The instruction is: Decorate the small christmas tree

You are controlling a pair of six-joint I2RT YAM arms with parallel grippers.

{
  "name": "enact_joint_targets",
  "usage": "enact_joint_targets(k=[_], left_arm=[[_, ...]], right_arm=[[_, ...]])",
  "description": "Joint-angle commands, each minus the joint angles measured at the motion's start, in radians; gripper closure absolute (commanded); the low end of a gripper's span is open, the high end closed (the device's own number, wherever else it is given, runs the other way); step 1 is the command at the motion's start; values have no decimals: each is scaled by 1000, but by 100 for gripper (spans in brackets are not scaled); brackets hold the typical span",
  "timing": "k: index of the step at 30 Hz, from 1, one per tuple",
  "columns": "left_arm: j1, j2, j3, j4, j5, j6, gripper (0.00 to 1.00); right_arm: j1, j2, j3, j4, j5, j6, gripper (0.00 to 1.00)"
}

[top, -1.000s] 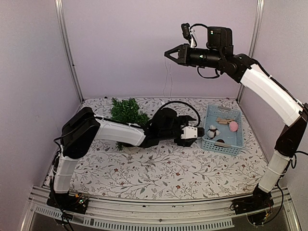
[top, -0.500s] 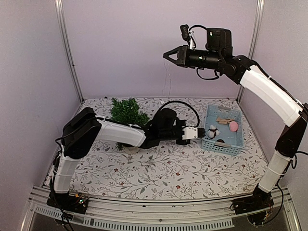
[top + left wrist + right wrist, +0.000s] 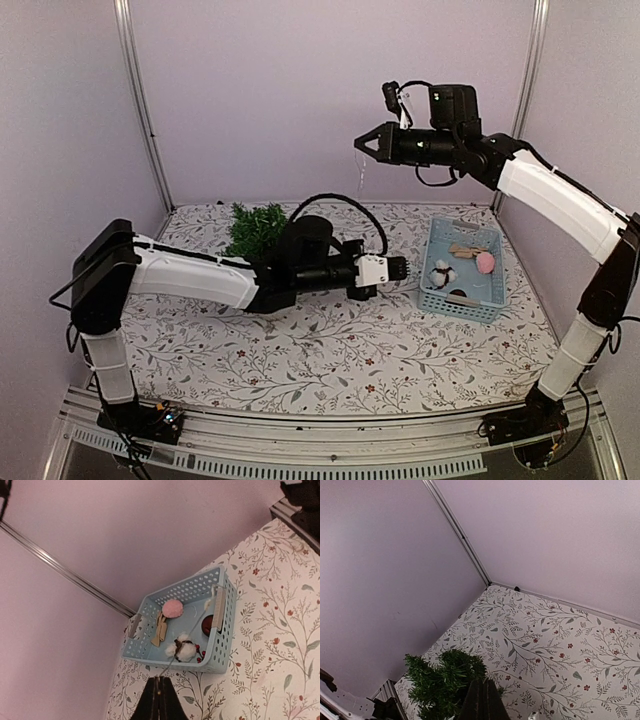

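Tree (image 3: 255,227) prob. light & tippy, needles springy, hold low; L tool (image 3: 402,267), R tool (image 3: 361,143) clamped closed, contents unclear.

Bright, even, diffuse light with a pinkish-lilac cast.
Faint soft shadows lie on the tablecloth (image 3: 330,345); both wrist views look slightly soft, blurriest at the bottom edge.

No writing, label, brand, number or sign can be read on anything in these views.
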Motion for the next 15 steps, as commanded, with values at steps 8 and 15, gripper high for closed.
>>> enact_joint_targets(k=[8,15], left_arm=[[-38,-277,-168,51,23,-210,100],[-20,-336,-215,68,-4,-345,100]], right_arm=[[-112,-91,-305,98,-3,46,98],[-152,-108,-484,207,-115,105,88]])
